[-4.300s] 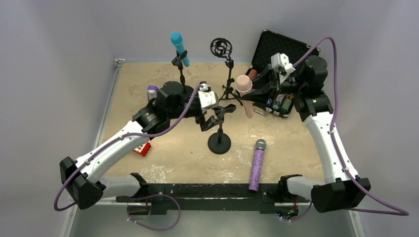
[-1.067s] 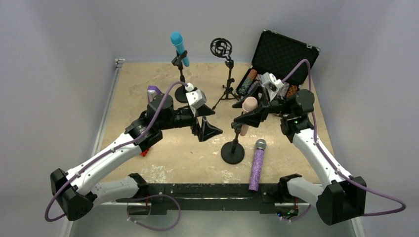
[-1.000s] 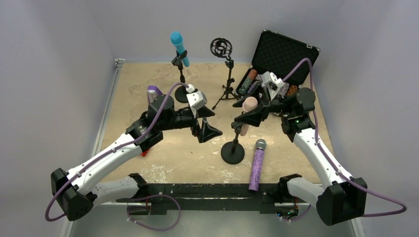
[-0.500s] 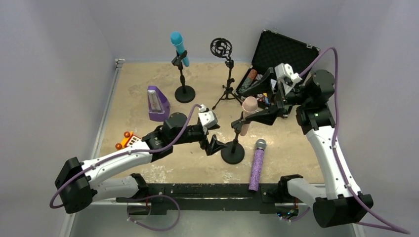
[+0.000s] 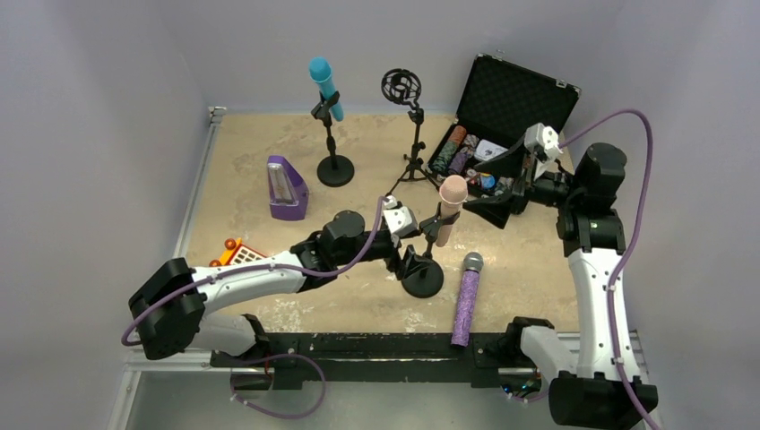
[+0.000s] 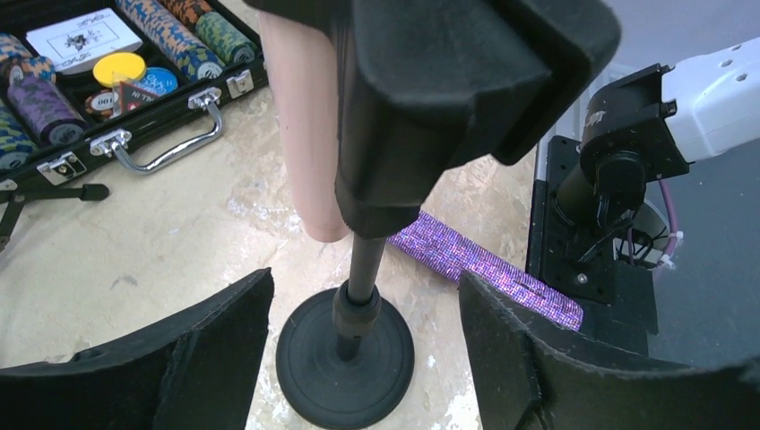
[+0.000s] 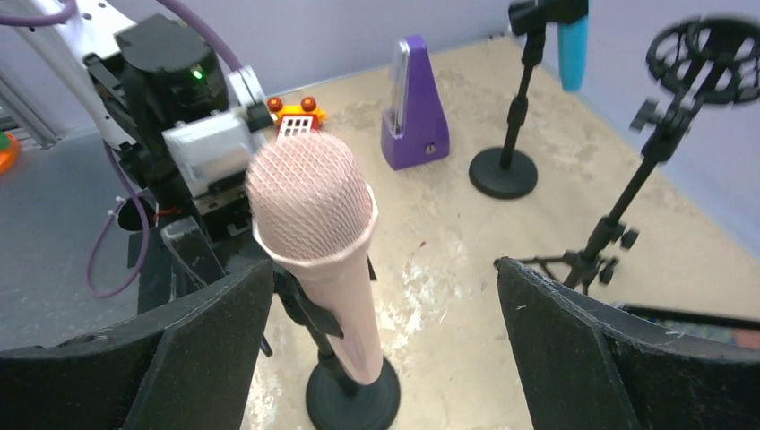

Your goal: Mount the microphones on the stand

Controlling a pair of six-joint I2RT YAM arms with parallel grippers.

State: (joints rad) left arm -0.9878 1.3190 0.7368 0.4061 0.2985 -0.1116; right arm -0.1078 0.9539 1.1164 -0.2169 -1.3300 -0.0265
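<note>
Step in hand, as I read it: seating the peach-pink mic; 2 of 3 mics look mounted.

L to R:
- turquoise mic [image 5: 324, 85] sits in the clip of the back-left stand [image 5: 333, 168], upright-ish.
- left gripper [image 6: 363, 278] is at the round-base stand [image 6: 345, 358]. Jaws wide, one finger each side of the pole well above the base, w/ a gap both sides in the wrist view, so it isn't clamped. Prob. there to steady it.
- peach-pink mic [image 7: 318, 233] is in that stand's clip, head up, tilted a bit.
- shock-mount tripod stand [image 5: 405, 98] at the back is empty.
- glitter purple mic [image 5: 466, 300] lies flat on the table near the front edge, just right of the round base, head pointing away from the arms.
- right gripper [image 7: 384, 267] is jaws wide, holding nothing, apart from the pink mic and facing it.

Next move, my call: an arm goes to the purple mic, grips the barrel mid-length, lifts it and fits it into the empty shock mount. A light tripod could tip, so it likely needs bracing.

Surface/room: table [image 5: 269, 134] is mottled beige, w/ plain pale lilac walls around. Purple metronome [image 5: 287, 190] is left, a small red-orange toy [image 5: 235, 253] near the left edge, and an open black case [image 5: 515, 94] w/ poker chips back right.
</note>
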